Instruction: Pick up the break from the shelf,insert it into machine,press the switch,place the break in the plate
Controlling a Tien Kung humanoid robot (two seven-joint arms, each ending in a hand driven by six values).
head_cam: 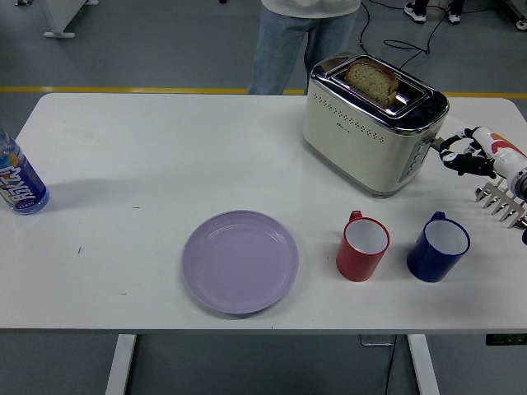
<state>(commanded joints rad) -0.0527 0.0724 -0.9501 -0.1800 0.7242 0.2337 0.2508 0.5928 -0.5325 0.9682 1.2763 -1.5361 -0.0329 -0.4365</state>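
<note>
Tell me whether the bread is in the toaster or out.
In. The bread stands in a slot of the toaster, its top half sticking up above the rim.

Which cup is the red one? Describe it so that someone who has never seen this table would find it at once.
Start at the cream toaster on the table's far right, with the bread slice in its slot. Nearer the front edge stand two mugs, right of the purple plate. The red mug is the one closer to the plate; its neighbour is the blue mug.

bread (373, 79) in toaster (372, 134) | right hand (462, 154) beside toaster | plate (240, 261) bare
</note>
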